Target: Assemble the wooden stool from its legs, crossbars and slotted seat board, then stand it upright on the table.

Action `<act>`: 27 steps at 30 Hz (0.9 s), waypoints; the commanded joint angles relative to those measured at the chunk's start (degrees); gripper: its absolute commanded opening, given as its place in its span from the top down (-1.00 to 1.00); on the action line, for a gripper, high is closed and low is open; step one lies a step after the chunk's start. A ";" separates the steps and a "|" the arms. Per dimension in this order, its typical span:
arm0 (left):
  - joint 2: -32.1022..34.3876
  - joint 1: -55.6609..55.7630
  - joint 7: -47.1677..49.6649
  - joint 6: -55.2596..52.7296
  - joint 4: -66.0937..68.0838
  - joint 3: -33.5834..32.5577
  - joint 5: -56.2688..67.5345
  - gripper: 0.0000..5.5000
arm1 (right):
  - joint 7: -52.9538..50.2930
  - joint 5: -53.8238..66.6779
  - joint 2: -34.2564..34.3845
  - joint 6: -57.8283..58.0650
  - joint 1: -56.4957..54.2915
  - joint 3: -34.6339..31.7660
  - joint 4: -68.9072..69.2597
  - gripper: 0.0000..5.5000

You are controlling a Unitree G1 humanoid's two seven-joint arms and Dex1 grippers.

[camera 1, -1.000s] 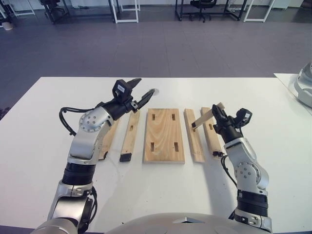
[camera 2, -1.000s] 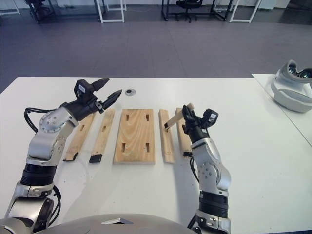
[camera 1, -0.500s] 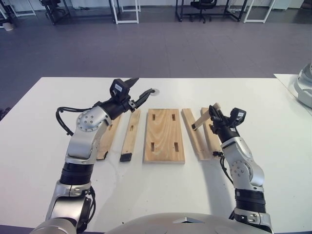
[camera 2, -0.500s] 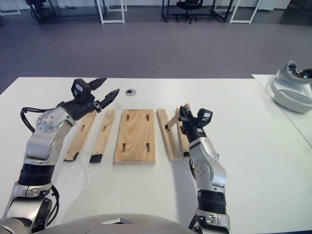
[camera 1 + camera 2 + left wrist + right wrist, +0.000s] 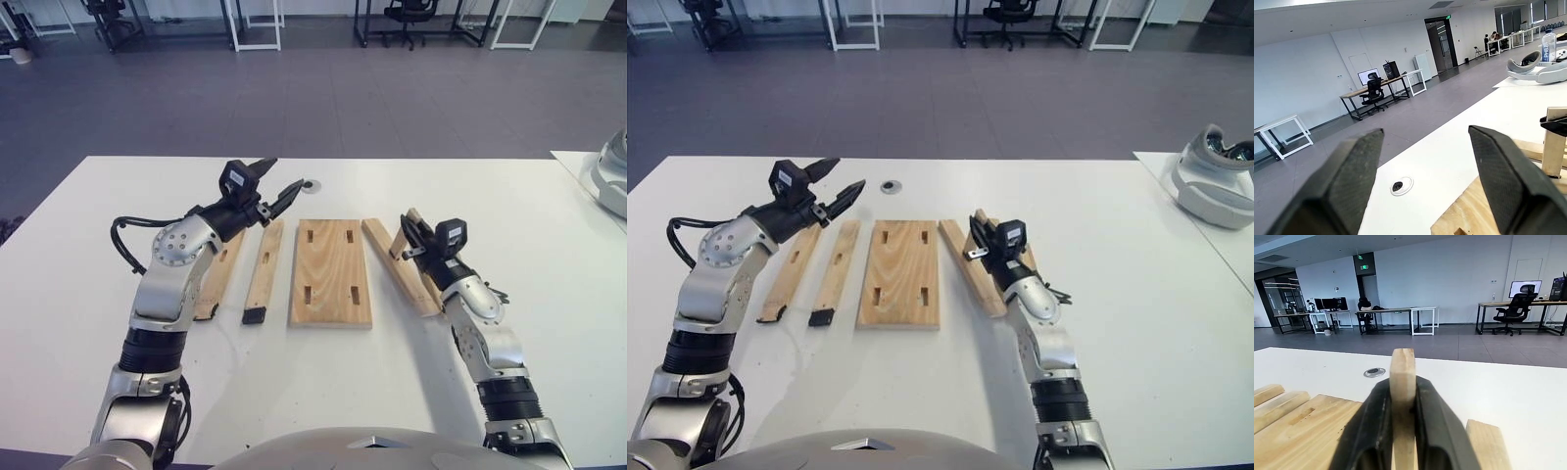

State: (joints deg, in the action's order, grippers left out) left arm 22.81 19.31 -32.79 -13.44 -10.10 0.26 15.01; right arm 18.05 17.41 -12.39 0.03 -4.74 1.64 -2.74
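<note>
left arm raised, elbow bent, jaws spread wide — right arm low, jaws clamped on a crossbar

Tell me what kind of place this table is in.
Probably an open-plan office or robotics lab: desks and an office chair with a monitor along the wall, a grey floor, and a headset nearby.

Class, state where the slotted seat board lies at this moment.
In the head views, the slotted seat board lies flat in the middle of the table, between a wooden leg on its left and an angled leg on its right.
</note>
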 commanded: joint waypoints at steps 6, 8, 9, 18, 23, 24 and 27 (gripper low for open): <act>0.68 0.47 0.29 0.16 0.80 0.26 -1.44 -0.15 | -0.99 -2.68 -1.70 8.50 -0.07 -0.03 -2.87 0.68; 0.63 0.35 0.55 0.29 0.81 0.07 -1.48 -0.15 | -0.79 -2.52 -1.66 10.83 -1.15 -0.32 -1.26 0.54; 0.54 0.35 0.63 0.34 0.84 0.06 -1.56 -0.15 | -0.67 -2.22 -1.75 12.06 -1.57 -0.66 -0.56 0.49; -0.66 -0.64 1.34 0.46 0.75 0.69 -2.43 -0.15 | 0.49 -2.52 -8.19 38.05 -5.84 1.56 7.65 -0.11; -1.36 -1.15 1.66 0.42 0.83 1.19 -2.64 -0.15 | 1.56 -1.64 -8.77 45.15 -6.20 1.66 11.88 -0.39; -1.45 -1.23 1.69 0.38 0.77 1.25 -2.68 -0.15 | 1.54 -1.99 -8.97 45.73 -6.33 1.69 12.08 -0.47; -1.51 -1.41 1.76 0.22 0.68 1.30 -2.67 -0.15 | 1.24 -4.53 -10.78 47.90 -6.69 3.56 11.34 -0.47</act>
State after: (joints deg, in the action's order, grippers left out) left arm 21.45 18.30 -31.12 -13.23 -9.17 1.15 12.87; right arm 19.44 14.25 -22.07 46.47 -10.74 4.15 8.47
